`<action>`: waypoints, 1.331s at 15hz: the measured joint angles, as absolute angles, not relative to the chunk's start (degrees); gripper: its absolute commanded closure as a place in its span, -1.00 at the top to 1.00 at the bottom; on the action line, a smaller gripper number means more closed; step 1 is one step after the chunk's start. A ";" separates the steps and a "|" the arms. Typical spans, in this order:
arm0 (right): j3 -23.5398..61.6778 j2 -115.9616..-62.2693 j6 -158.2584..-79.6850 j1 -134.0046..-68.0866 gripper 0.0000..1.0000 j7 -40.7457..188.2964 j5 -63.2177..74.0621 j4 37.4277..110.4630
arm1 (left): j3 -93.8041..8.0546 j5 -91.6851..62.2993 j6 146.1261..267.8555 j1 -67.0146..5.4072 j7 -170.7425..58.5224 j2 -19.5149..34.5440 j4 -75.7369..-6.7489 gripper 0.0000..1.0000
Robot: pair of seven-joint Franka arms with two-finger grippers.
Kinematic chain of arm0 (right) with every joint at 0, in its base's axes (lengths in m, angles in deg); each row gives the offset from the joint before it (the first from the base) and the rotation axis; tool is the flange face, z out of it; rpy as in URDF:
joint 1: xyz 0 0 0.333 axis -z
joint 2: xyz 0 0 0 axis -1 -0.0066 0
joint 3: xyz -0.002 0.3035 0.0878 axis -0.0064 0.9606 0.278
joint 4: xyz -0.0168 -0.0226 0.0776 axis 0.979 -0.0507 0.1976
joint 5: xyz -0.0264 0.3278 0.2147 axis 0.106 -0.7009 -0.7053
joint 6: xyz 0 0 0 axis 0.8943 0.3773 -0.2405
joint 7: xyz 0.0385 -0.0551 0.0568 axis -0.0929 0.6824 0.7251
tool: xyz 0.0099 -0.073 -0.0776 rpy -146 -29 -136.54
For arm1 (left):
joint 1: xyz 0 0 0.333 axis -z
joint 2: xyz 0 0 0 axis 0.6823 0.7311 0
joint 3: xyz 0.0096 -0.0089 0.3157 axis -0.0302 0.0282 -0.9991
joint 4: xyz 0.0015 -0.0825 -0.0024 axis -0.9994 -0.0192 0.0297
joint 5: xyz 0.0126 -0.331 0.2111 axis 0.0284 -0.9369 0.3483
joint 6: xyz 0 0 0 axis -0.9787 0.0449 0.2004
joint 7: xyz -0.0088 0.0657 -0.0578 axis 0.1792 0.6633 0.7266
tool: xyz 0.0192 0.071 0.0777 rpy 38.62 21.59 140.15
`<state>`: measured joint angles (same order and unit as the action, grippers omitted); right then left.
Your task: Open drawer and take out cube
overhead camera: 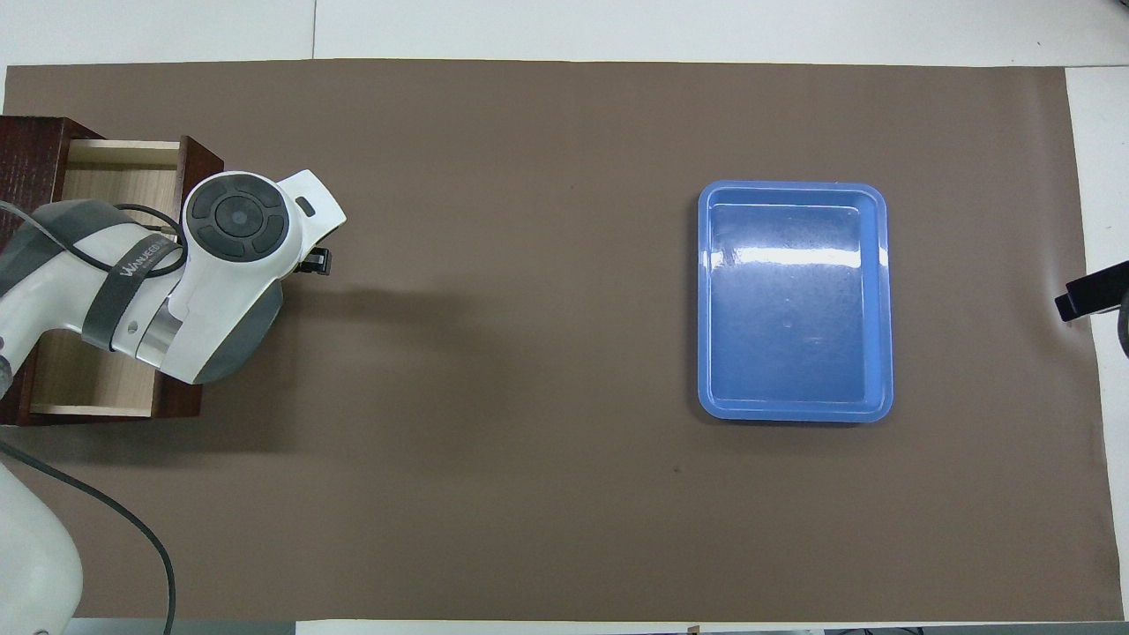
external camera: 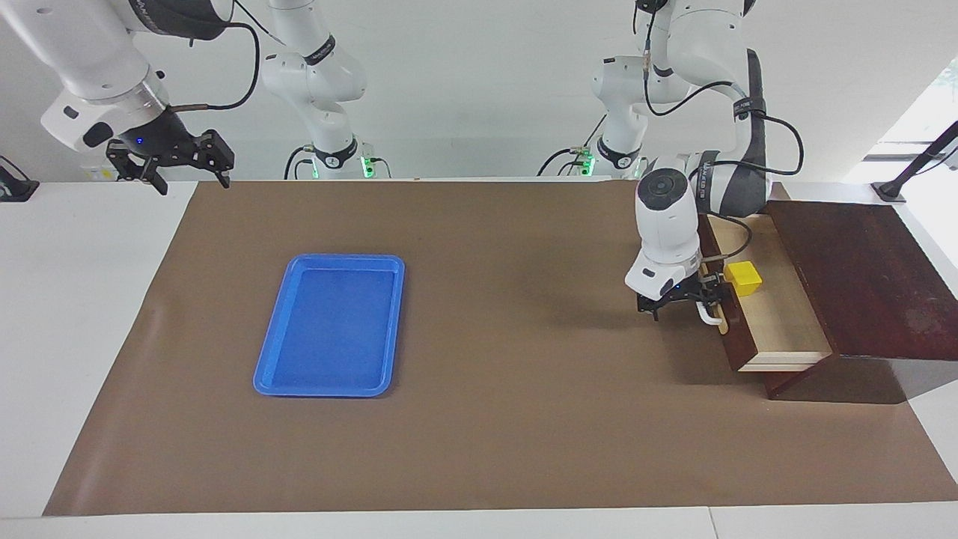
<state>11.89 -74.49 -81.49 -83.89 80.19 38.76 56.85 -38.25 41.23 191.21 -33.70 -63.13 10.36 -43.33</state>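
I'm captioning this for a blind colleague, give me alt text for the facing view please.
The left gripper is at the white handle of the drawer, which stands pulled open with the yellow cube inside. A blue tray lies on the brown mat toward the right arm's end, where the right gripper waits raised over the table's edge.

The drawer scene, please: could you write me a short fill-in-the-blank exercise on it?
1. The cube lying in the drawer is ____ in colour.
2. The left gripper is at the drawer's white ____.
3. The tray is ____ in colour.
4. The right gripper waits over the table's ____ arm's end.
Missing: yellow; handle; blue; right
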 measured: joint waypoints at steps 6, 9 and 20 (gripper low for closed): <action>11.88 -74.49 -81.56 -83.89 1.00 80.19 38.76 56.82 | -38.29 40.94 190.51 -33.63 -63.12 10.37 -43.12 1.00; 11.88 -74.49 -82.19 -83.89 1.00 80.19 38.76 56.82 | -38.28 40.85 188.36 -33.63 -62.71 10.36 -41.78 1.00; 11.79 -74.49 -83.60 -82.53 1.00 80.19 38.55 56.82 | -38.15 36.38 177.78 -33.61 -60.81 10.16 -32.07 1.00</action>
